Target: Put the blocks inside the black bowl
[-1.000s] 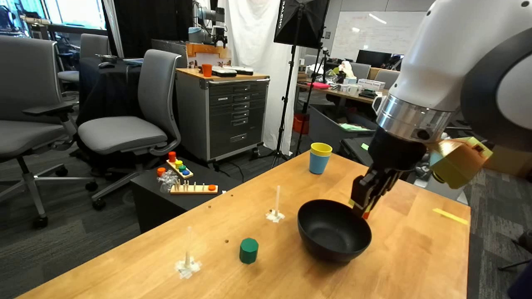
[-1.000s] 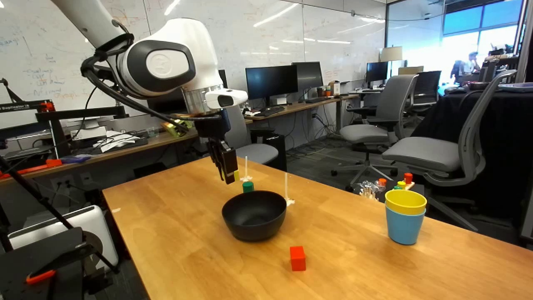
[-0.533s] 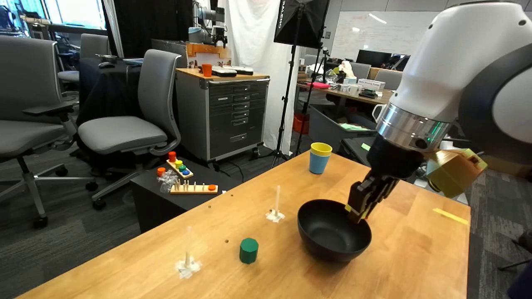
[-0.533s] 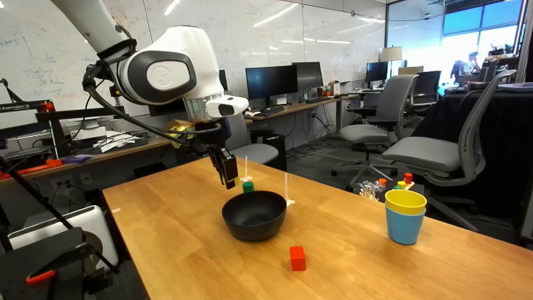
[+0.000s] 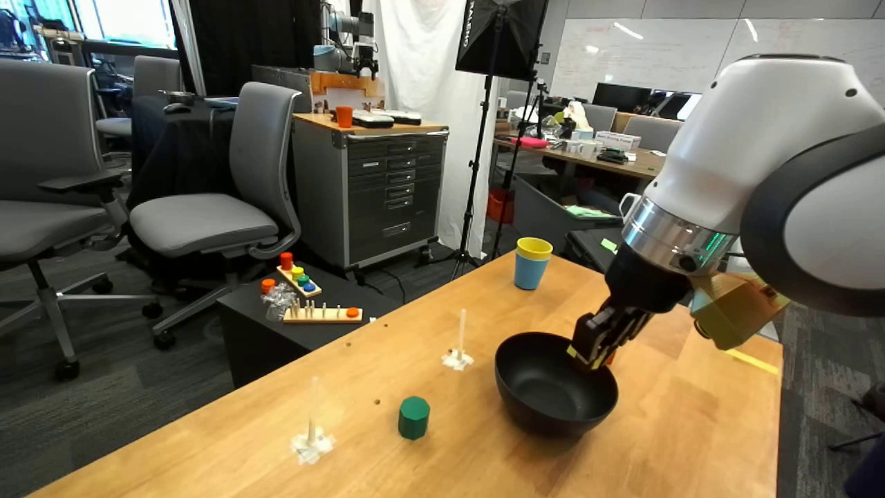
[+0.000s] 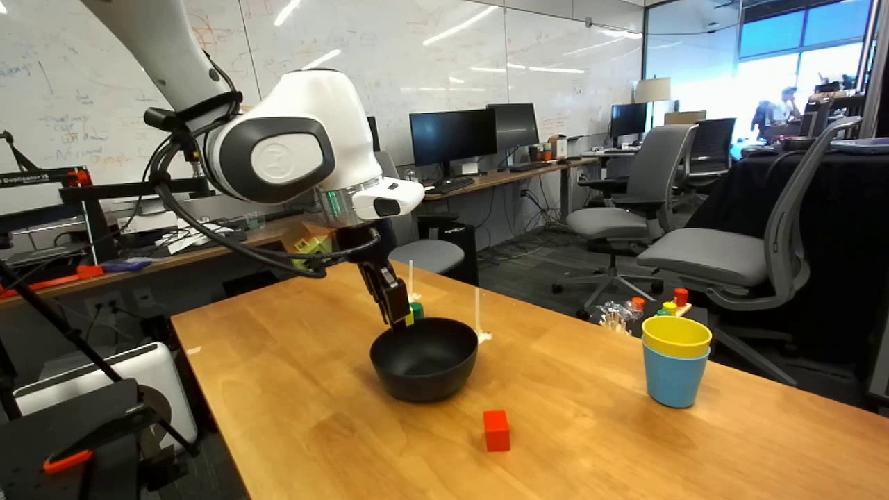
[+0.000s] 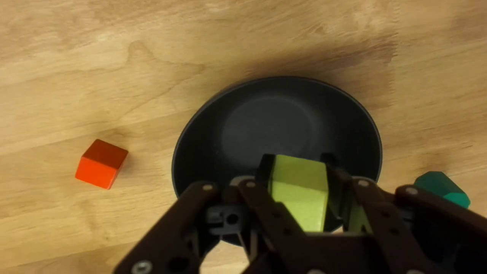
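My gripper (image 7: 298,167) is shut on the yellow block (image 7: 300,190), which sits between its two fingers. Gripper and block hang over the black bowl (image 7: 266,125), close to its rim; in both exterior views the fingertips are about at rim height. Nothing shows on the visible part of the bowl's floor. The green block (image 5: 413,418) stands upright on the table to one side of the bowl. On the bowl's opposite side lies the red block (image 6: 496,430), mostly hidden behind the gripper (image 5: 588,356) in an exterior view.
Two thin white pegs rise from the table, one with a taped base (image 5: 458,360) near the bowl, another with a taped base (image 5: 312,444) past the green block. A yellow cup (image 6: 676,337) nested in a blue cup (image 6: 676,378) stands farther off near the table's edge.
The arm has come down a little at the bowl's rim, carrying the yellow block with it. Bowl, green block and red block have stayed put.
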Robot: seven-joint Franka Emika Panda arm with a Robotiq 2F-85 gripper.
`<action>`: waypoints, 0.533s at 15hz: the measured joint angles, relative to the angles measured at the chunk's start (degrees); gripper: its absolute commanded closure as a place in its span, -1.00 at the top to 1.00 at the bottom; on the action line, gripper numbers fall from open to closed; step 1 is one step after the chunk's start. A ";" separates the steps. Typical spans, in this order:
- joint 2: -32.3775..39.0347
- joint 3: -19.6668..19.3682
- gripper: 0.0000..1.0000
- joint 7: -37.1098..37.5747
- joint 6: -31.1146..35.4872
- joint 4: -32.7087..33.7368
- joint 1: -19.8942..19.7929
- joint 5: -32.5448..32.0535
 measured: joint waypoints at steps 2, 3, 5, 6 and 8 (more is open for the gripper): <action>1.19 0.46 -0.75 0.00 2.34 0.07 -0.70 0.97; 1.84 1.14 -0.76 0.00 3.22 0.21 -1.32 1.79; 3.34 2.17 -0.76 0.01 4.16 0.75 -2.16 3.06; 4.21 2.27 -0.76 0.06 4.34 1.12 -2.21 3.38; 6.22 2.27 -0.76 0.42 5.03 2.07 -2.21 3.66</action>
